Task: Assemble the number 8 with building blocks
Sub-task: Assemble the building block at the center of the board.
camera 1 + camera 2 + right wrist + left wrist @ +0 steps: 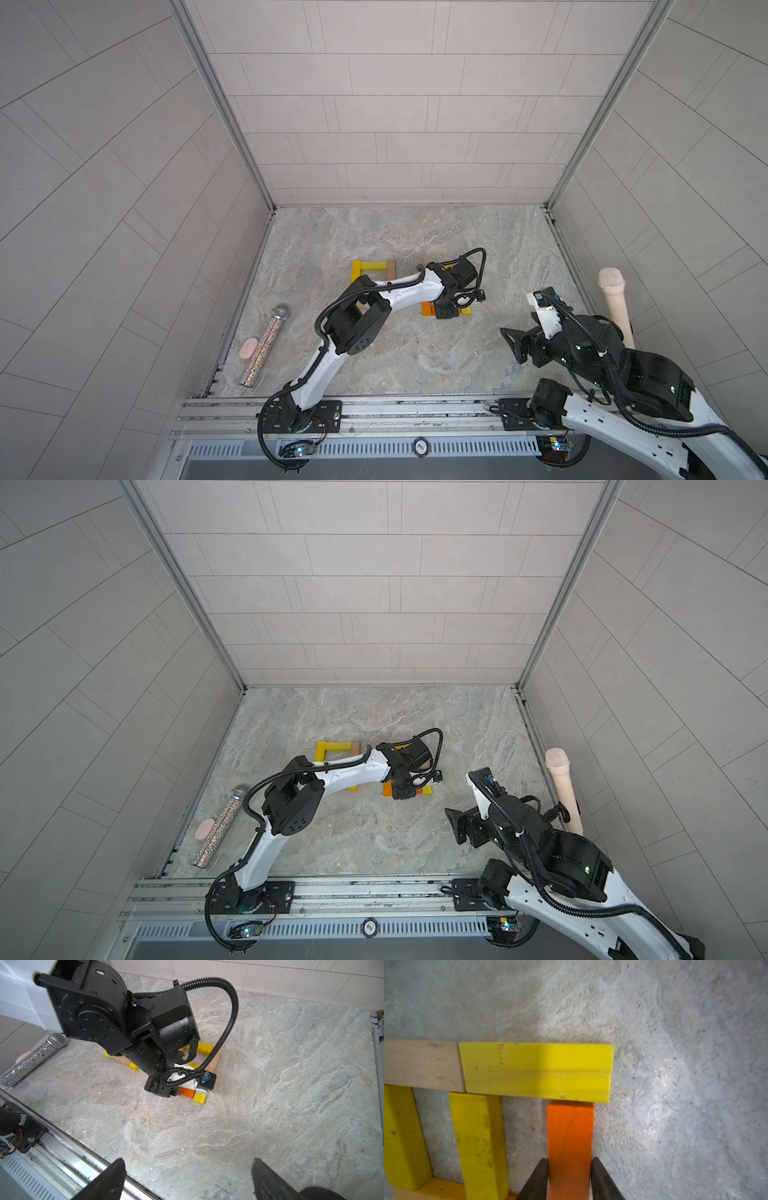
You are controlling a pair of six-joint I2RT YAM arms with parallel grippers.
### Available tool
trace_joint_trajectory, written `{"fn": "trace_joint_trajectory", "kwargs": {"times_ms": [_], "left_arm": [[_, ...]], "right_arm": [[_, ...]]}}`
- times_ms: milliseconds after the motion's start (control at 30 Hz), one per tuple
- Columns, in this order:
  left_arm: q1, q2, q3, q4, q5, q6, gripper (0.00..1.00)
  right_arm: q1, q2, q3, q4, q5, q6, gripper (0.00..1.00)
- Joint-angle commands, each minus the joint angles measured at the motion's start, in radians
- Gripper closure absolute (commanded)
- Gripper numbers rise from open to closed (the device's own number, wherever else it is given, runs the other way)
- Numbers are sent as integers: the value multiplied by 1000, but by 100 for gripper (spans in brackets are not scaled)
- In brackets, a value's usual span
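1. I am seeing the left arm (399,291) lying across the number 8 (371,266) in both top views. It is hiding the middle, so only the far loop and a near corner are showing.
2. A glittery silver microphone (266,345) and a pink oval pad (249,348) are lying by the left wall, while a beige microphone (617,307) is leaning at the right wall. All three are sitting well apart from the blocks.
3. The left pincer (570,1159) is clamping a smooth orange bar (570,1130) by its long sides. The bar's end is meeting a scuffed flat yellow bar (537,1071), which is butting a plain tan wooden bar (421,1066).
4. The right pincer (187,1167) is hanging apart and empty over the marbled worktop (415,353).
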Motion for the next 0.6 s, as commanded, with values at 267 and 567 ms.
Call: {"fn": "trace_joint_trajectory", "kwargs": {"times_ms": [267, 567], "left_arm": [[2, 0, 0, -1, 20, 28, 59], [2, -118, -84, 68, 2, -53, 53]], "right_arm": [[-1, 2, -3, -12, 18, 10, 4], [-1, 21, -10, 34, -7, 3, 4]]}}
